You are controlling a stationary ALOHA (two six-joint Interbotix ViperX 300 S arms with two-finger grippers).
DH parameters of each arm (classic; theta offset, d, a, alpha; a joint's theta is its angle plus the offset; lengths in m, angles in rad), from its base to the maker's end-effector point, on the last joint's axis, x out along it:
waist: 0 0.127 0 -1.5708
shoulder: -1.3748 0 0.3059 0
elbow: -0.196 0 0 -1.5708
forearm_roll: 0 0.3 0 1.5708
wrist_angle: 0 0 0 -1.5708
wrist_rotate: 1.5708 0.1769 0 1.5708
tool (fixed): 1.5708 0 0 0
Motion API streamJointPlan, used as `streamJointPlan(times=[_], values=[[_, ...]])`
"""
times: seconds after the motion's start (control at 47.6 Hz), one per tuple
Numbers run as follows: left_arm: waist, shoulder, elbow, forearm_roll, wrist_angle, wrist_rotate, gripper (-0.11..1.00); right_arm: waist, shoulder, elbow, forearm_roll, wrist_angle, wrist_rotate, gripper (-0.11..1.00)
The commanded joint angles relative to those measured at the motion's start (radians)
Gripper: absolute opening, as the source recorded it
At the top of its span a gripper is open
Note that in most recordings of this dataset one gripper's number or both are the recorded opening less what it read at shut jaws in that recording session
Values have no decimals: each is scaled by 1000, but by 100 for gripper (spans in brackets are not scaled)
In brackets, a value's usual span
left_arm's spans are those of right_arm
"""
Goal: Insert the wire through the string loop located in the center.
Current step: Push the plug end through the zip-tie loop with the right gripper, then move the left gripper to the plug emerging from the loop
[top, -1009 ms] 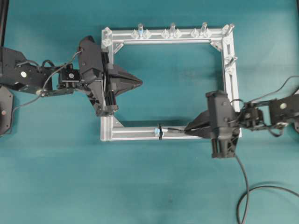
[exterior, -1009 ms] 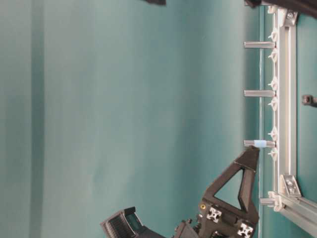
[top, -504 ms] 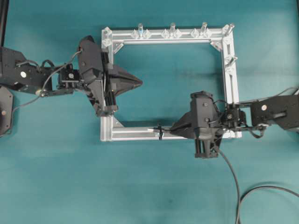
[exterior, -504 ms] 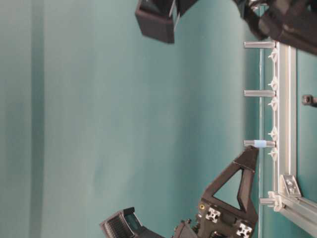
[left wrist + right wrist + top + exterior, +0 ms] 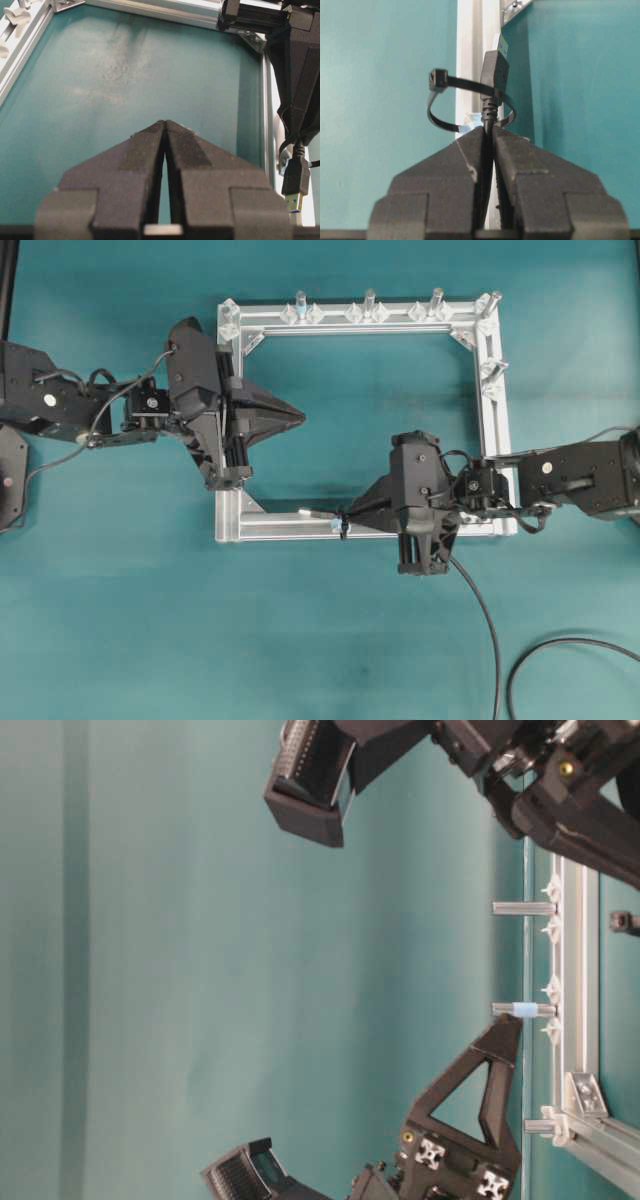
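The wire (image 5: 487, 620) runs off the overhead picture's bottom edge — its plug's metal tip (image 5: 296, 210) is fully visible in the left wrist view.

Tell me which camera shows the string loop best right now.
The right wrist view: the string loop is near the centre of the frame, open, with the wire's plug crossing its right side. Overhead, it is a tiny dark mark on the aluminium frame. The left wrist and table-level views show only part of it.

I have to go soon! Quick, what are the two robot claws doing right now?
Left gripper: closed, holding nothing.
Right gripper: closed on the wire, whose plug pokes through the string loop.
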Motion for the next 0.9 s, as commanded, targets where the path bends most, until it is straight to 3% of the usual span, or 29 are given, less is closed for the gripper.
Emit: streamJointPlan(times=[0.0,0.357,0.883], values=[[-3,-25,-8,3,-5,-3,0,-3,-9,-20,-2,-9,-2,7],[-21,-25,-11,3,8,0,0,-3,-5,-21,-2,-9,-2,7],[-186,-25,-64,3,196,0,0,-3,-5,-26,-3,-9,-2,7]])
